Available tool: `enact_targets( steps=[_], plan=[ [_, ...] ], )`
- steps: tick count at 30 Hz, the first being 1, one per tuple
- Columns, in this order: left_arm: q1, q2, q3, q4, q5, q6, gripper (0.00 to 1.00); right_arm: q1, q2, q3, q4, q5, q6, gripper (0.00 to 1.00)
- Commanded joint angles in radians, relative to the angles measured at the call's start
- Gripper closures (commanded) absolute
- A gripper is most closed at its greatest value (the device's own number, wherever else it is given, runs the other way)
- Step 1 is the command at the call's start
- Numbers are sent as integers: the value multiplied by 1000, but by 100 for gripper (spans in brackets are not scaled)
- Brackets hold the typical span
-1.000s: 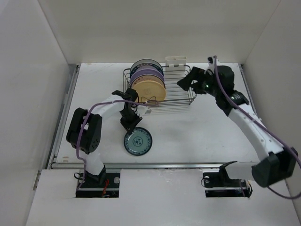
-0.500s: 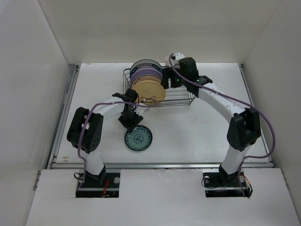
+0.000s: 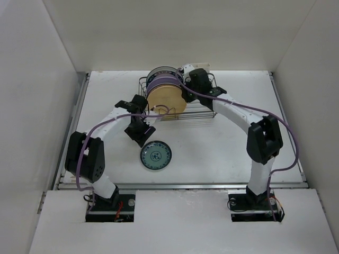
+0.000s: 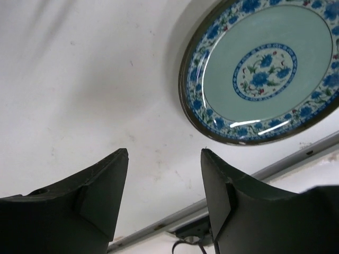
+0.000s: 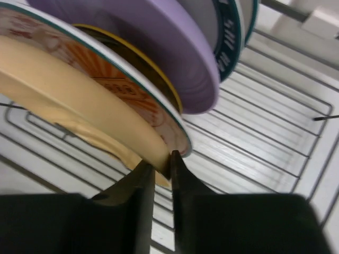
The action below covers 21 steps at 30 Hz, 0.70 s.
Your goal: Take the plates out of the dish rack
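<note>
White table (image 3: 212, 153) below; right gripper (image 5: 162, 165) pinches the yellow-tan plate (image 5: 53, 100) at its right rim, a sound hold on stiff, likely slick, breakable ware; left gripper (image 4: 164, 159) gapes empty.

The teal plate (image 4: 262, 71) gets cropped by the top and right edges of the left wrist view, while in the right wrist view the yellow-tan plate (image 5: 58, 100) is cut off at the left and blurred along its rim, and the dark plate (image 5: 127, 55) is mostly buried behind the orange-patterned plate (image 5: 122, 100).
</note>
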Motion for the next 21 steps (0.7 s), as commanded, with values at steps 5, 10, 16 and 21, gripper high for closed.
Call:
enact_targets(
  steps=[5,10,16,21],
  plan=[
    [1,-40,129,-212,7,-46,45,3,-121,-24,74,65,-48,96],
    [1,-51,197,-278,84,-56,43,3,-195,-33,85,89,-88,100],
    [1,-74,237,-292,103,-56,42,12,-284,-43,97,93,-88,100],
    [23,-85,318,-266,83,-94,41,12,-341,-64,119,129,-4,100]
  ],
)
